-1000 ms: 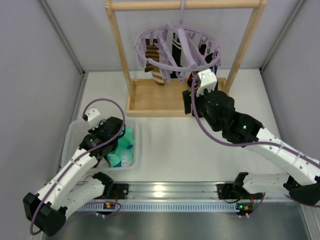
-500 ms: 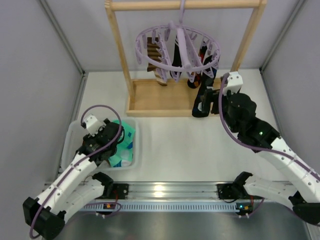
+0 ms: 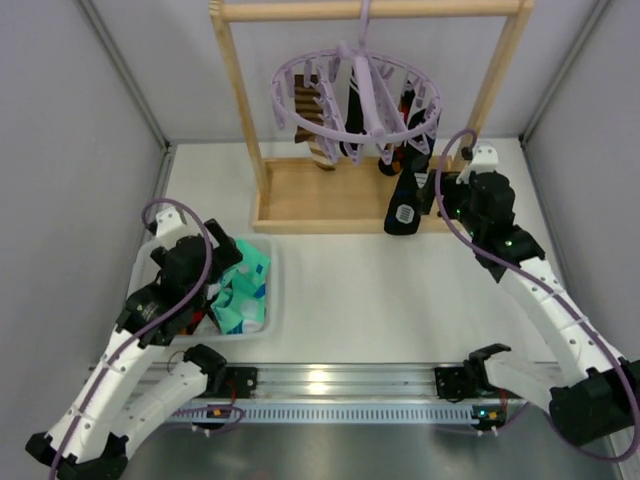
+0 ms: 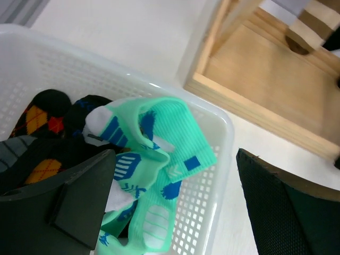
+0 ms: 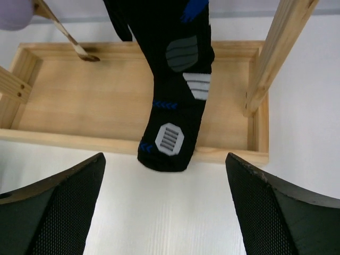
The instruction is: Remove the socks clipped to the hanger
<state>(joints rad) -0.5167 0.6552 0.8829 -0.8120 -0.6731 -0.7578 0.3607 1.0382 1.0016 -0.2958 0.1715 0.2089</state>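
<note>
Softly crumpled mint sock (image 4: 159, 154) lies in perforated plastic basket (image 4: 64, 71).

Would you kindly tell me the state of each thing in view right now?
hanger: hung on wooden rail
basket: holding socks
mint sock: lying loose in basket
black sock: hanging from hanger
brown-striped sock: hanging from hanger
left fingers: open, empty, above basket
right fingers: open, empty, facing black sock

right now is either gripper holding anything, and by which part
Nothing held: left gripper open above the mint sock, right gripper open facing the black sock.
</note>
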